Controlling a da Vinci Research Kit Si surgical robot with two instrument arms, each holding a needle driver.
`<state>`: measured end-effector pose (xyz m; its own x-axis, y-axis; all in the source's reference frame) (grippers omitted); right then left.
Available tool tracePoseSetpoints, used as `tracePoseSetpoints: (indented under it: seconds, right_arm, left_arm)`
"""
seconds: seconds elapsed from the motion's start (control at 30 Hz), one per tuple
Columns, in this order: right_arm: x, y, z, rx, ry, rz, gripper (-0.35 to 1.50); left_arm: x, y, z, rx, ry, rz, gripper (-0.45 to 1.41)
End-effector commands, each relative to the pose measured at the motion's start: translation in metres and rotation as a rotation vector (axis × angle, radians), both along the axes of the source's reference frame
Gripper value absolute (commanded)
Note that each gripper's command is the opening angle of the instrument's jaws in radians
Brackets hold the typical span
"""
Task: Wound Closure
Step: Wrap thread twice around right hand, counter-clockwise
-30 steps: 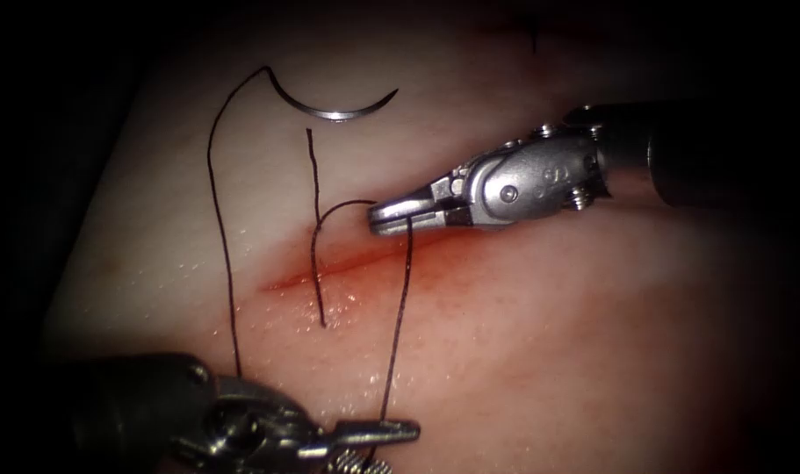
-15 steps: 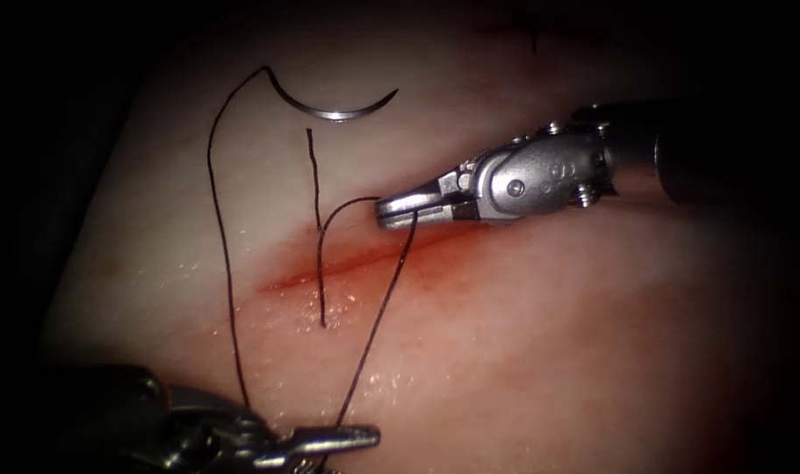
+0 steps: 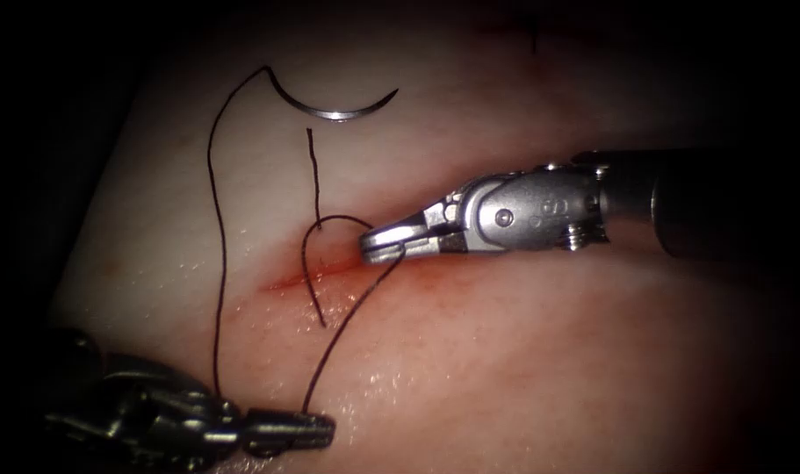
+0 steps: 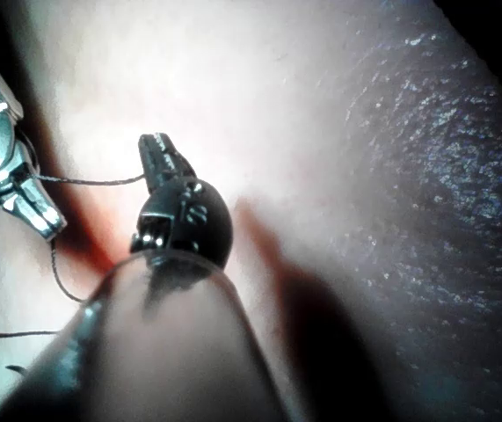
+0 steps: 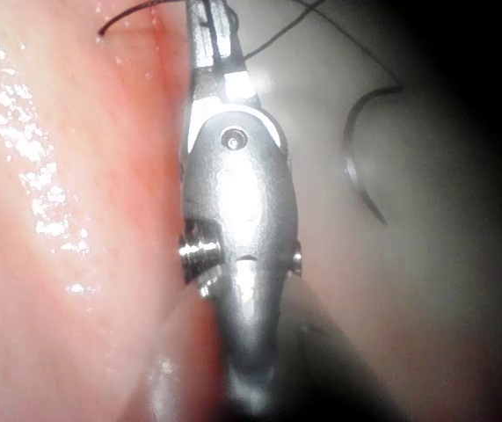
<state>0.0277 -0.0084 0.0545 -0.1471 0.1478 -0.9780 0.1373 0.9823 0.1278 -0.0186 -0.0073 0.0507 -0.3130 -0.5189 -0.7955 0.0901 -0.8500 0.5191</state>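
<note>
Both closed: each pincer [image 3: 384, 248] [image 3: 316, 428] grips the thread [image 3: 347, 325].

The tissue [image 3: 540, 351] carries everything here. The needle [image 3: 334, 107] lies flat on it, free of it, well beyond the cut [image 3: 329, 270]. Thread [image 3: 217, 263] trails from the needle's end across the surface left of the cut. Red fluid [image 3: 452, 272] stains the tissue along the cut.

A surgical training bench in a robotics lab: a slab of pale tissue [image 3: 522, 351] with a red-stained cut [image 3: 329, 272], a curved suture needle [image 3: 334, 104] trailing dark thread [image 3: 217, 263], and two steel wristed tools under endoscope lighting.
</note>
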Motion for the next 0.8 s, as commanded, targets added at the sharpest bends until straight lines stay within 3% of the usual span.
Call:
tracePoseSetpoints:
  seconds: [0.03,0.07,0.23,0.5,0.57,0.63,0.67,0.8]
  right_arm:
    - [0.001,-0.0008,-0.0007,0.015,0.0,0.0,1.03]
    - [0.0006,-0.0013,-0.0016,0.025,-0.03,0.026,1.23]
    - [-0.0023,-0.0005,-0.0031,0.046,-0.043,0.032,1.3]
    - [-0.0049,0.0029,-0.0051,0.217,-0.082,0.041,1.11]
    - [-0.0048,0.0036,-0.0056,0.233,-0.084,0.044,0.88]
    - [-0.0045,0.0047,-0.0057,0.243,-0.089,0.055,-0.2]
    - [-0.004,0.0053,-0.0057,0.248,-0.096,0.065,-0.35]
    - [-0.0015,0.0074,-0.0047,0.224,-0.108,0.102,-0.35]
  left_arm:
    - [0.0003,0.0,0.0003,-0.005,0.001,-0.012,-0.45]
    - [0.0021,-0.0004,-0.0002,-0.012,-0.002,-0.039,-0.45]
    - [0.0068,-0.0003,-0.0025,-0.012,0.03,-0.105,-0.45]
    - [0.008,0.0022,-0.0043,-0.052,0.051,-0.159,-0.45]
    - [0.0079,0.0025,-0.0042,-0.062,0.054,-0.162,-0.45]
    - [0.0078,0.0026,-0.0042,-0.072,0.052,-0.159,-0.45]
    - [0.0077,0.0027,-0.0042,-0.077,0.054,-0.159,-0.45]
    - [0.0076,0.0029,-0.0043,-0.093,0.05,-0.155,-0.45]
